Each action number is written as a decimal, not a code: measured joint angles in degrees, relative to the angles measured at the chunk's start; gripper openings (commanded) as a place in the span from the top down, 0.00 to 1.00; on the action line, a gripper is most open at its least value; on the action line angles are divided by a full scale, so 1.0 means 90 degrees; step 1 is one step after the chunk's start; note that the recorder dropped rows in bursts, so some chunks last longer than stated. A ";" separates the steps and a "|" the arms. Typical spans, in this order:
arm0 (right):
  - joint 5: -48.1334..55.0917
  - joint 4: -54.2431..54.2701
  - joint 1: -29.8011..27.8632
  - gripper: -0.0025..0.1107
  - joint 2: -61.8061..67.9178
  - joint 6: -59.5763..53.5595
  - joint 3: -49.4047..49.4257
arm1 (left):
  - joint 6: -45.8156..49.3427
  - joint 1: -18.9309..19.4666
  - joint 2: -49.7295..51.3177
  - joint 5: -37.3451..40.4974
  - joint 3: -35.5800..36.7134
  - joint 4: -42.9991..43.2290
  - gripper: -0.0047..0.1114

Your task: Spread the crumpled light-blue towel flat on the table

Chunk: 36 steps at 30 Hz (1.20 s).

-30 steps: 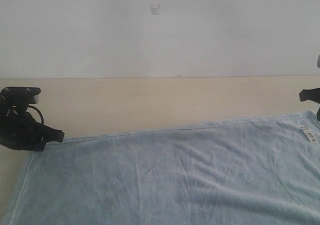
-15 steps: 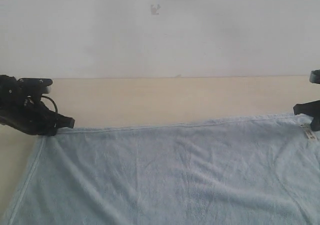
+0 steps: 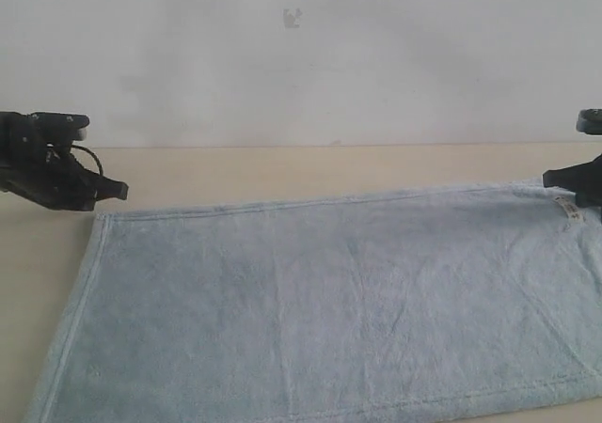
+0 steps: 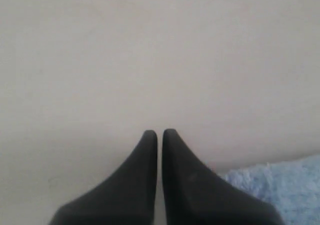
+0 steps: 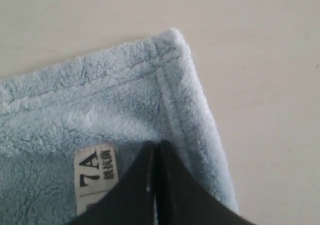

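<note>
Spreading of the towel (image 3: pixel 329 301) all but done; only the upper-left edge still to work.
Exterior view: laid flat on the table (image 3: pixel 282 169) across the lower frame, faint creases only, tag (image 3: pixel 567 209) at the upper-right corner; left gripper (image 3: pixel 120 191) just off the upper-left corner, right gripper (image 3: pixel 550 177) at the upper-right one. Left wrist view: fingers (image 4: pixel 145 155) pressed together on nothing, over bare table, fleecy corner at lower right. Right wrist view: fingers (image 5: pixel 140 175) closed tip to tip over the hemmed corner, beside the tag, no cloth visibly pinched between them. Next, by the look of it: move the left gripper right and down onto the towel's upper-left edge, the right one staying at its corner, without dragging the hem or rucking a corner.
</note>
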 measured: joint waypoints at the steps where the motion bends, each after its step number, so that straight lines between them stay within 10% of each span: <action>1: -0.0030 0.0000 0.0000 0.98 0.0063 0.0000 -0.0104 | 0.0000 0.0010 0.0068 0.0025 -0.0128 0.0000 0.93; 18: 0.1457 0.0118 0.0000 0.98 -0.0491 -0.0006 -0.0311 | 0.0905 -0.0470 -0.0895 0.1276 -0.0067 -0.0757 0.93; 36: 0.1259 0.0148 0.0000 0.98 -0.0316 -0.0403 -0.0028 | 0.1337 -0.0849 -0.0257 -0.1175 0.1165 -0.1447 0.93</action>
